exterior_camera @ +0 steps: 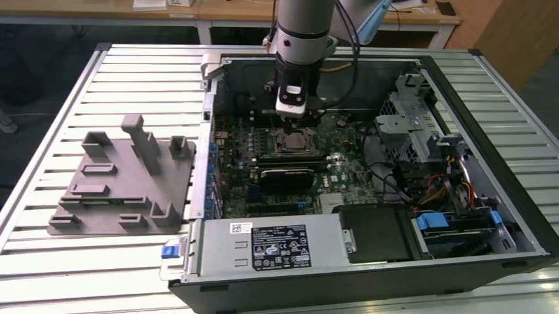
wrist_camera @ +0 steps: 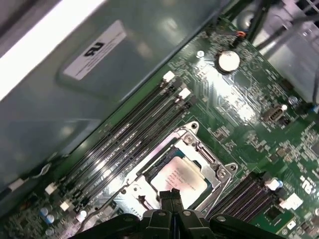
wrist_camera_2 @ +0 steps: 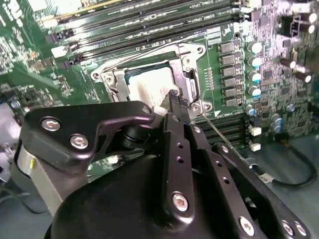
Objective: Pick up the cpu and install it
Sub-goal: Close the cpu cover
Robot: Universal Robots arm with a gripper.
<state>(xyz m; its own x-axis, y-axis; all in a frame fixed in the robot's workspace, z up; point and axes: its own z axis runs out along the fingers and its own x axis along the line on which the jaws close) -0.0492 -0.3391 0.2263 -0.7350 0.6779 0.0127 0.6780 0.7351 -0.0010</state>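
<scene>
1. A robot arm point(exterior_camera: 302, 26) reaches down into an open computer case point(exterior_camera: 515, 216) lying on its side on a slatted table point(exterior_camera: 131, 72). Its pincer point(exterior_camera: 291, 112) hangs low over the motherboard point(exterior_camera: 345, 180), right above the socket point(exterior_camera: 294, 140).
2. In both wrist views the two black fingers of the pincer point(wrist_camera_2: 172, 94) point(wrist_camera: 169, 193) are pressed together at the tips. No gap shows between them, and they grip nothing.
3. The cpu point(wrist_camera: 182, 179) point(wrist_camera_2: 145, 87) lies flat, silvery top up, inside the socket's metal frame point(wrist_camera: 202, 149), directly beneath the closed fingertips. Whether the tips touch its surface cannot be told.
4. Rows of black memory slots point(wrist_camera: 129, 134) point(wrist_camera_2: 149, 25) run alongside the socket, just beyond the cpu from the pincer. Past them rises the case's grey inner wall.
5. A round coin battery point(wrist_camera: 229, 60) sits on the green board, farther from the pincer than the socket.
6. A grey fixture point(exterior_camera: 122, 190) of upright blocks rests on the table outside the case. It is well apart from the pincer, toward the exterior view's left.
</scene>
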